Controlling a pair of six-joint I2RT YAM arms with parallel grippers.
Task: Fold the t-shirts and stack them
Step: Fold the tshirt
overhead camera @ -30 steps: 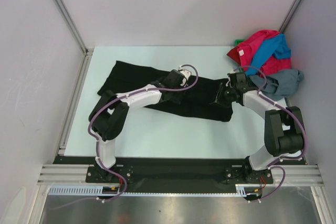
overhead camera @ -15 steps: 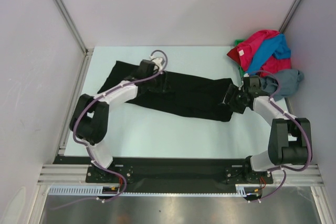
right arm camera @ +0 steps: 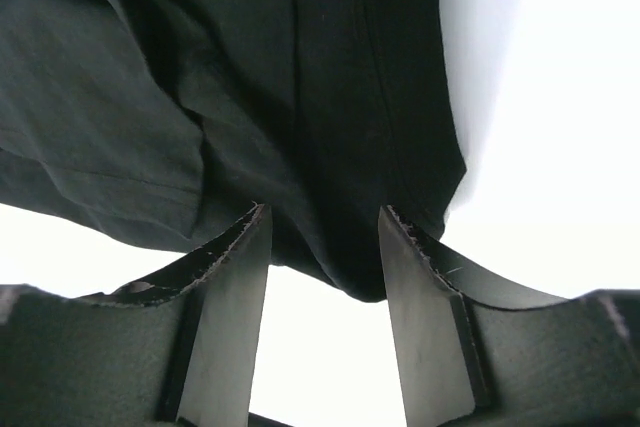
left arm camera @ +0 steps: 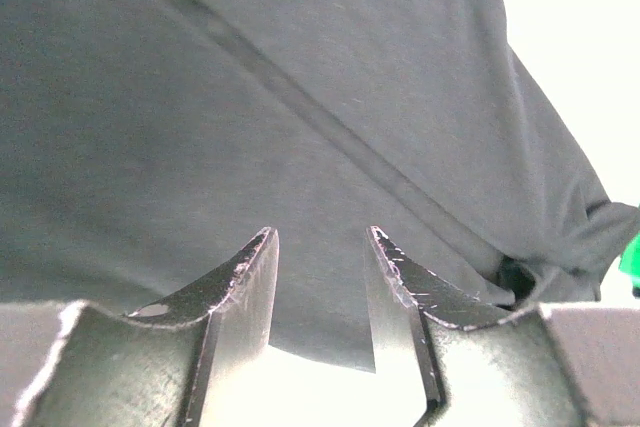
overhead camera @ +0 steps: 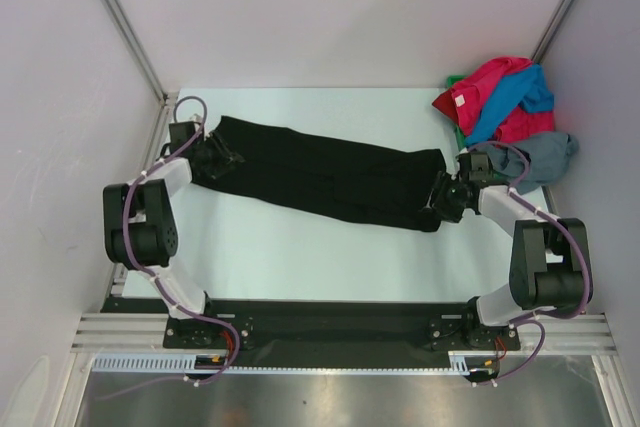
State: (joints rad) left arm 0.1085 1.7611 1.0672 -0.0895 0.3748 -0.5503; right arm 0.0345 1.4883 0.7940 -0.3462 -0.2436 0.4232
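Right claw (right arm camera: 323,212) spread astride the right end of the black shirt (overhead camera: 330,179); left claw (left arm camera: 318,237) spread at its left edge; it lies stretched across the surface (overhead camera: 300,247); beyond, red-pink shirt (overhead camera: 490,84), blue shirt (overhead camera: 520,94), grey shirt (overhead camera: 545,152) heaped far right.

Bright even light, overexposed wrist views

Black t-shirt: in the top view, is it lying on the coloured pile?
No, the black t-shirt lies stretched across the table, left of the coloured pile.
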